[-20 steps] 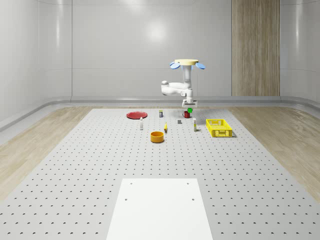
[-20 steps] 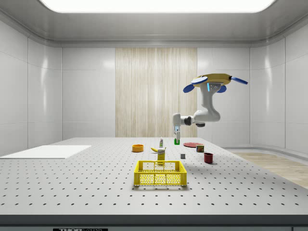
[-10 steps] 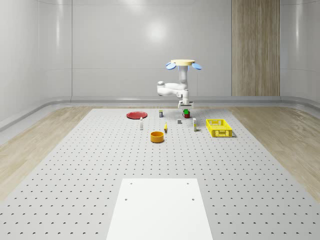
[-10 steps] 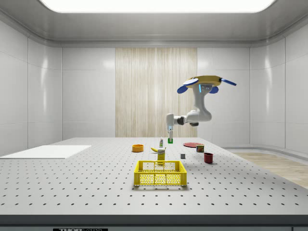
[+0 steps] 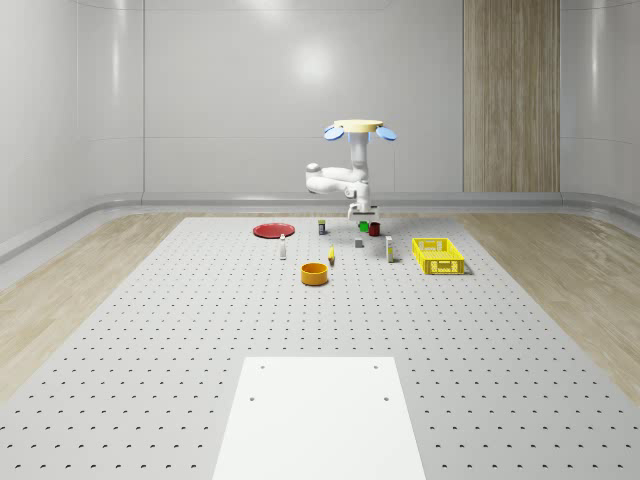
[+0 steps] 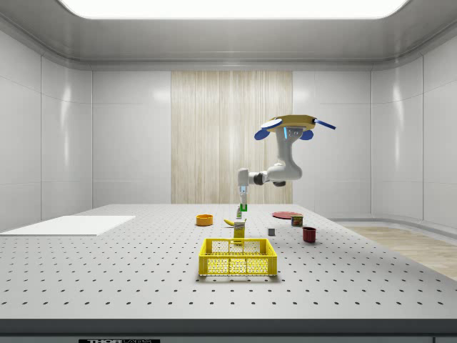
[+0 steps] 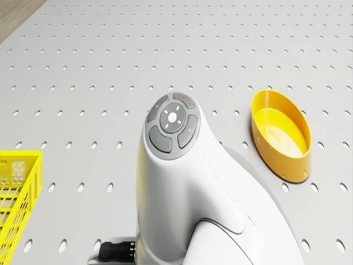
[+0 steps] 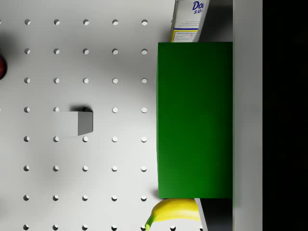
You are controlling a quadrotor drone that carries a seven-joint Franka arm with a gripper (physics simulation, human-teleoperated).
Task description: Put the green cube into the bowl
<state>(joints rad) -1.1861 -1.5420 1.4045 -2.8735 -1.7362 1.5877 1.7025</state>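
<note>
Plate (image 5: 272,230) at the whole-scene view's left, far back on the tabletop (image 5: 180,330). Bowl (image 5: 315,273) next, nearer the camera, standing open and upright. Banana (image 5: 332,257) just behind it. Drone (image 5: 358,128) hovering above the cluster of small items, arm reaching down. Gripper (image 5: 361,217) clenched on the cube (image 5: 364,226), held clear of the tabletop, well short of the bowl. Mug (image 5: 375,229) just beside the cube in this view. Basket (image 5: 437,254) at the right.

Seen from the wrist: cube (image 8: 195,119) pressed against one finger (image 8: 246,115), with a grey block (image 8: 73,123), a carton (image 8: 188,20) and the banana (image 8: 173,212) below.

Risks, as a judgement: releasing too early would drop the cube on the clutter; drone sway over the narrow bowl could bounce it off the rim; descending too low could knock the carton or banana.
</note>
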